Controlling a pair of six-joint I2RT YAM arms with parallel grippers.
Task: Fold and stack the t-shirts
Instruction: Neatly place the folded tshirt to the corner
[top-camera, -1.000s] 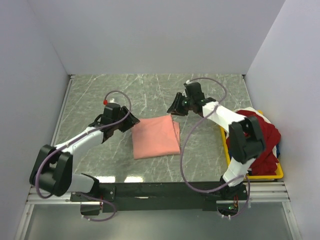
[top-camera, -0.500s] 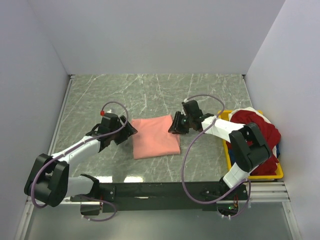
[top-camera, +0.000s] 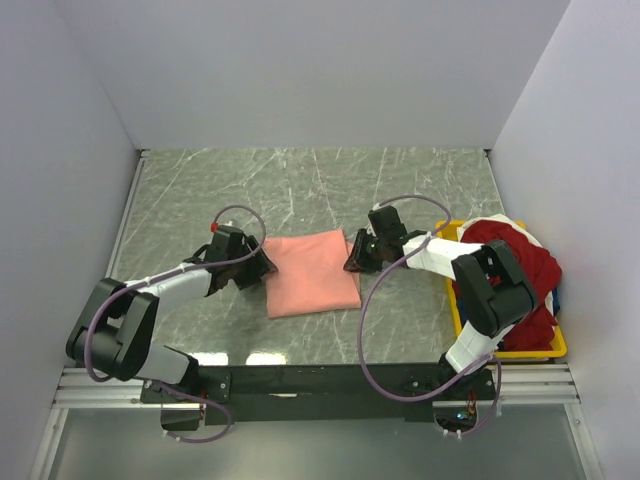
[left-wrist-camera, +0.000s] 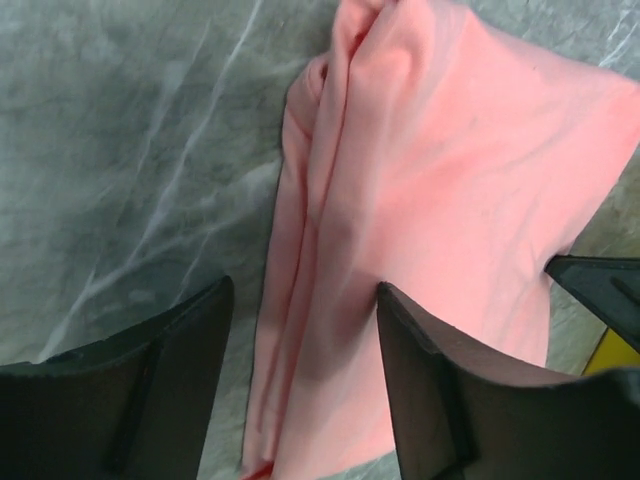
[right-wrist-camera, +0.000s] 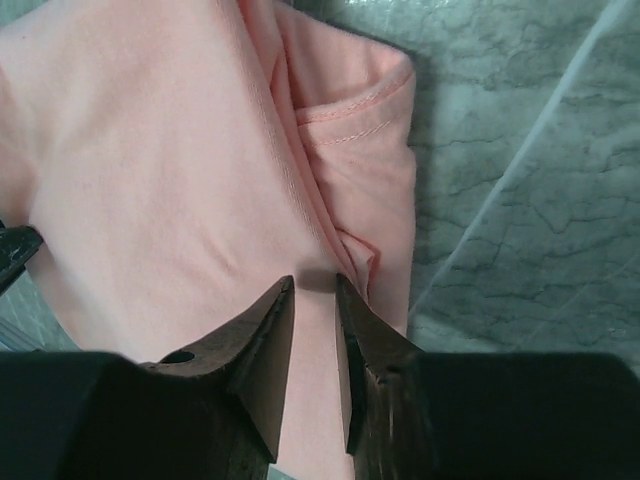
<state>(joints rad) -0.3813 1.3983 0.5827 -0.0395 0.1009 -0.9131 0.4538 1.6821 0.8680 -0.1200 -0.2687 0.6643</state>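
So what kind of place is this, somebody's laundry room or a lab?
Most likely a robot lab bench: plain white walls box in a marble-patterned table, a left arm and a right arm are bolted at its near edge, and a folded pink t-shirt lies between them.

Matt pink cloth t-shirt (top-camera: 312, 272) on glossy, seemingly marble table (top-camera: 300, 190).

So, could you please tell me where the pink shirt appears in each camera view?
Top view: the pink shirt lies near the picture's centre.
Left wrist: the pink shirt fills the centre and upper right.
Right wrist: the pink shirt covers the left and middle.
Shared landmark: the grey marbled table around it.
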